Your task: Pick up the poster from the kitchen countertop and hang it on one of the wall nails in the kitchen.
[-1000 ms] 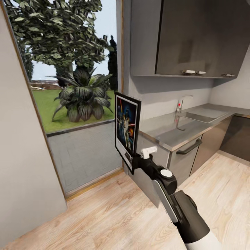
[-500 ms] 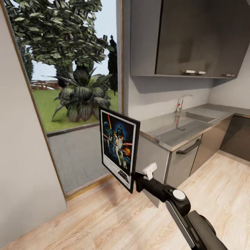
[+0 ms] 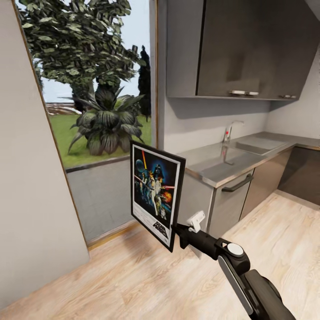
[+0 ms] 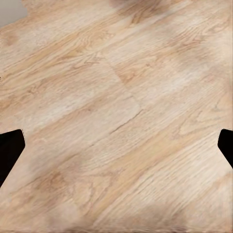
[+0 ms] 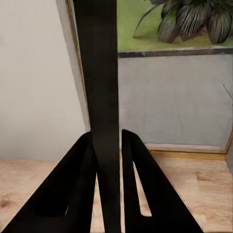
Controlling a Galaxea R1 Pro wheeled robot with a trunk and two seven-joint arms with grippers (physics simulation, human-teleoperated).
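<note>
The black-framed poster (image 3: 155,195) stands upright in the air, in front of the end of the cabinet run, its picture facing the head camera. My right gripper (image 3: 177,232) is shut on its lower right frame edge. In the right wrist view the frame edge (image 5: 99,73) runs as a black bar between the two fingers (image 5: 77,189). The grey kitchen countertop (image 3: 209,165) lies behind and right of the poster. My left gripper (image 4: 116,148) is open over bare wood floor. The wall nail is out of view.
A sink (image 3: 260,146) and faucet (image 3: 229,131) sit in the countertop, with dark upper cabinets (image 3: 231,44) above. A large window (image 3: 98,111) onto a garden is behind the poster. A plain light wall (image 3: 26,186) stands at the left. Wood floor (image 3: 133,280) lies below.
The right arm lowered and brought the poster down and left, turning it from nearly edge-on to facing the camera. The whole view also shifted slightly.
</note>
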